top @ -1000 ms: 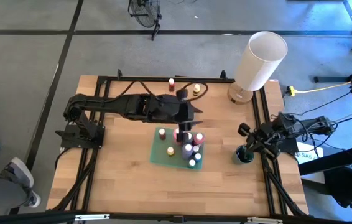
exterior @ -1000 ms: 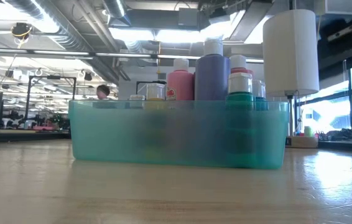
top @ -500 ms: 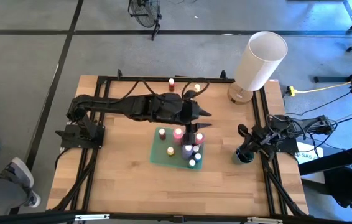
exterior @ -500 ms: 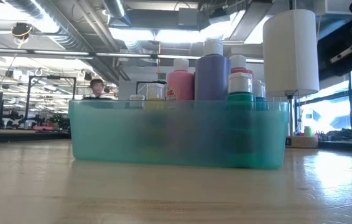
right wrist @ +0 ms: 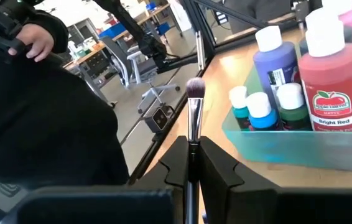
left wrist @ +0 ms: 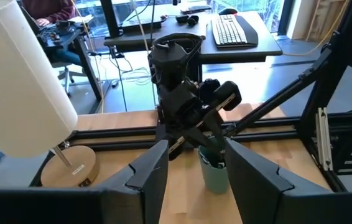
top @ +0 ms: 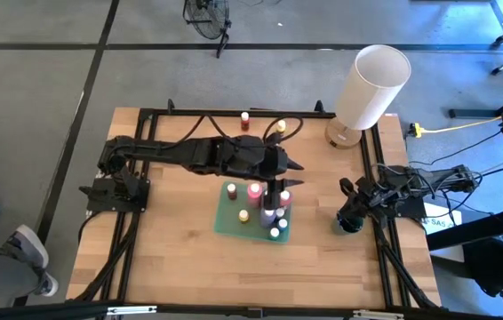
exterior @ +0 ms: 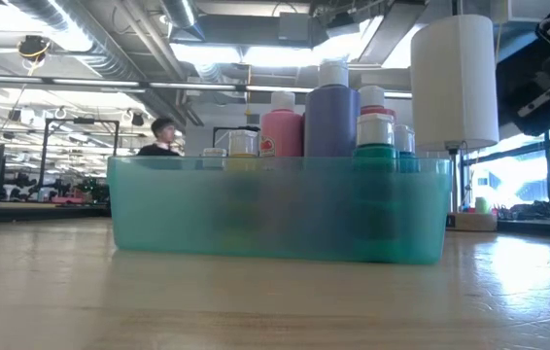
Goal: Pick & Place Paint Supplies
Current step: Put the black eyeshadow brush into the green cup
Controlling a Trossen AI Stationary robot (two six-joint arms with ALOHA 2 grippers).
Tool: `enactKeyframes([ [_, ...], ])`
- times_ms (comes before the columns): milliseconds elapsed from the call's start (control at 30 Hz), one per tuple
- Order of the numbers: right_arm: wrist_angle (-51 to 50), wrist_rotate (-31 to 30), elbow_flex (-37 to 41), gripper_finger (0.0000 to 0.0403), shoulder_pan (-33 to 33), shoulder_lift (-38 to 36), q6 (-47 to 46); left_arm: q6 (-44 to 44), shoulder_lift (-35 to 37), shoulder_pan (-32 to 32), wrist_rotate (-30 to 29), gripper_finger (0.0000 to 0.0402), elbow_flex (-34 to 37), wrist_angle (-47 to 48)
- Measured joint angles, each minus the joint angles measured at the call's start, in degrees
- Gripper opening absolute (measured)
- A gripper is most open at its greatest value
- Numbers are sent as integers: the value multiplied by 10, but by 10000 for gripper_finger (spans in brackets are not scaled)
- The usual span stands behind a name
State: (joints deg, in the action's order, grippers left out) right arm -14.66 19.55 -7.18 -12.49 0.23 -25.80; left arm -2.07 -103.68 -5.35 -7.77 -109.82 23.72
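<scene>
High view: the wooden table [top: 171, 258] carries both dark arms. The left arm reaches from its base at the table's left edge across toward the middle, stretched out nearly flat, and the left gripper [top: 285, 173] hangs over the far right corner of the green tray [top: 226, 219]. In the left wrist view its two fingers [left wrist: 151, 171] stand apart with nothing between them, pointing toward the right arm and a small teal cup [left wrist: 214, 174]. The right arm is folded close to its base at the table's right edge, and the right gripper [top: 352, 206] sits low over that teal cup [top: 349, 222]. The large white cylinder [top: 371, 86] stands on a round wooden base at the far right corner.

In the right wrist view the right gripper [right wrist: 191, 163] has its jaws closed together on a thin brush [right wrist: 194, 124]. The brush's long axis runs upright across the fingers, with its soft bristle head at the top.

The paint bottles [top: 269, 212] stand upright in the tray, caps up; the low view shows a tall purple bottle [exterior: 330, 117] beside a pink bottle [exterior: 281, 129]. Two more small bottles [top: 245, 118] stand loose near the table's far edge, well apart from the tray.
</scene>
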Motion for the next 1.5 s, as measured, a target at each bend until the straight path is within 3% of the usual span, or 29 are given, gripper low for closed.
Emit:
enactKeyframes([
  [600, -76, 21, -24, 27, 0, 0, -22, -1, 0, 14, 19, 155, 0, -62],
  [1500, -79, 19, -24, 46, 0, 0, -40, 13, 0, 13, 19, 155, 0, -73],
])
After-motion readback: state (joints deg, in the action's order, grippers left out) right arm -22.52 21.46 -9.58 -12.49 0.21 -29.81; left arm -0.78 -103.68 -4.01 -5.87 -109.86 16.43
